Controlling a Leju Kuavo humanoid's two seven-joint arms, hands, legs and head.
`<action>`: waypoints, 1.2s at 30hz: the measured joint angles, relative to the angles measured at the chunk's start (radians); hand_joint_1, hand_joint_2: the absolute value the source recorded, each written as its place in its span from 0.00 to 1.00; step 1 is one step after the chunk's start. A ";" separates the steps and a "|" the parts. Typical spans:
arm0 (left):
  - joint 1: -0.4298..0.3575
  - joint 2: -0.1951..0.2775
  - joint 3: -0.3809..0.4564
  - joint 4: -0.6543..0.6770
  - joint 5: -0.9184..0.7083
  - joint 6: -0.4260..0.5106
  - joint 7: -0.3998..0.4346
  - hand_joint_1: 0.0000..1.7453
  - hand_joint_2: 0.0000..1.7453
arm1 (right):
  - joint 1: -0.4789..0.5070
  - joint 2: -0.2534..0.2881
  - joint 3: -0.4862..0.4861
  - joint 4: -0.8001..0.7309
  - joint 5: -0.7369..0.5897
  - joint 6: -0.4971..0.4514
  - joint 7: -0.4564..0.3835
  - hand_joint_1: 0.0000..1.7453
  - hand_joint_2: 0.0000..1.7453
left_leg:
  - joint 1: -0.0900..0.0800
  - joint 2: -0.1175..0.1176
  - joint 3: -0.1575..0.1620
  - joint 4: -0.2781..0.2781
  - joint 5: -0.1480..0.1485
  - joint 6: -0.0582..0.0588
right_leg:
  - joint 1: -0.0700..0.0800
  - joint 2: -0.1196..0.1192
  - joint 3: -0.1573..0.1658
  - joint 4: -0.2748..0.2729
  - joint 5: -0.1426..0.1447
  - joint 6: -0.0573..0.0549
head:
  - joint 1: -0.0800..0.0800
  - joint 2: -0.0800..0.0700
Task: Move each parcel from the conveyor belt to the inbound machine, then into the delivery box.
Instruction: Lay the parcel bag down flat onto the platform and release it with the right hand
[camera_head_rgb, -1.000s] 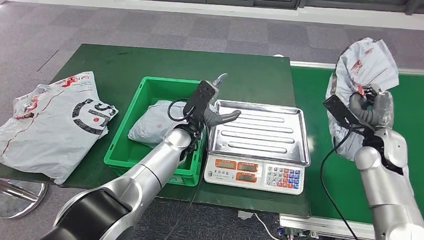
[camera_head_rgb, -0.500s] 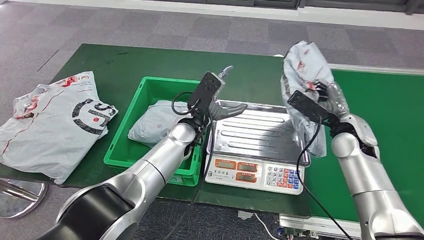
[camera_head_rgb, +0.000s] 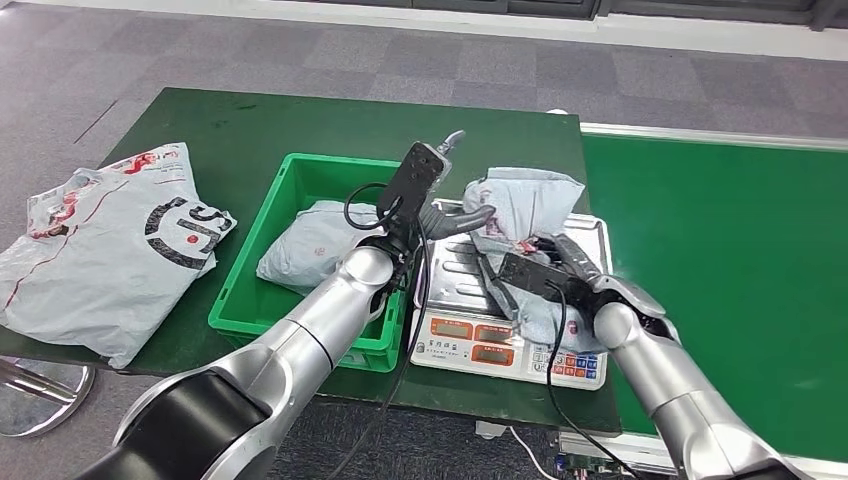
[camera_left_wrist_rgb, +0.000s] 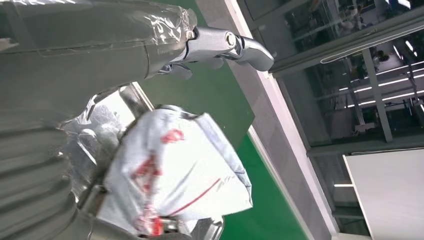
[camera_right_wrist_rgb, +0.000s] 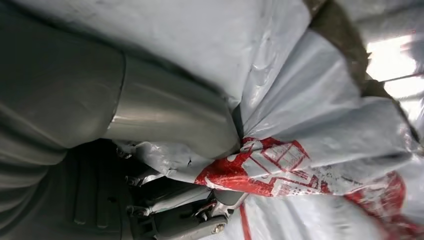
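Right hand (camera_head_rgb: 560, 272) grips grey parcel (camera_head_rgb: 525, 205) on scale tray (camera_head_rgb: 455, 262) (frame centre); left hand (camera_head_rgb: 440, 215) spread open, holding nothing.

Left silver arm reaches forward from the lower left, forearm angled up and right. Left hand (camera_head_rgb: 447, 215) hangs in the air with its thick grey thumb (camera_left_wrist_rgb: 227, 44) and fingers stretched out straight and apart, holding nothing. Right silver arm comes in from the lower right, elbow bent, forearm pointing left. Right hand (camera_head_rgb: 545, 270) is low, fingers and thumb (camera_right_wrist_rgb: 170, 122) clamped into the crumpled grey plastic mailer parcel with red print (camera_head_rgb: 525, 205).
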 joint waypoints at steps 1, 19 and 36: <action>0.000 0.000 0.000 0.000 0.000 0.001 0.000 0.00 1.00 | -0.002 0.007 0.004 0.015 -0.001 -0.003 -0.003 0.11 1.00 | 0.000 0.000 0.000 0.000 0.000 0.000 | 0.000 0.000 0.000 0.000 0.000 0.000 | 0.000 0.000; 0.002 0.000 0.000 -0.003 0.003 0.018 -0.020 0.00 1.00 | 0.044 0.091 0.013 0.104 0.007 -0.428 -0.118 0.00 1.00 | 0.000 0.002 0.002 0.000 0.001 -0.001 | 0.000 0.002 0.000 0.000 0.001 -0.002 | 0.000 0.000; 0.001 -0.003 -0.007 -0.001 0.005 0.035 -0.034 0.00 1.00 | 0.110 0.105 -0.097 -0.008 -0.118 -0.584 -0.301 0.00 1.00 | 0.000 0.002 0.002 0.000 0.001 -0.001 | 0.000 0.002 0.000 0.000 0.001 -0.002 | 0.000 0.000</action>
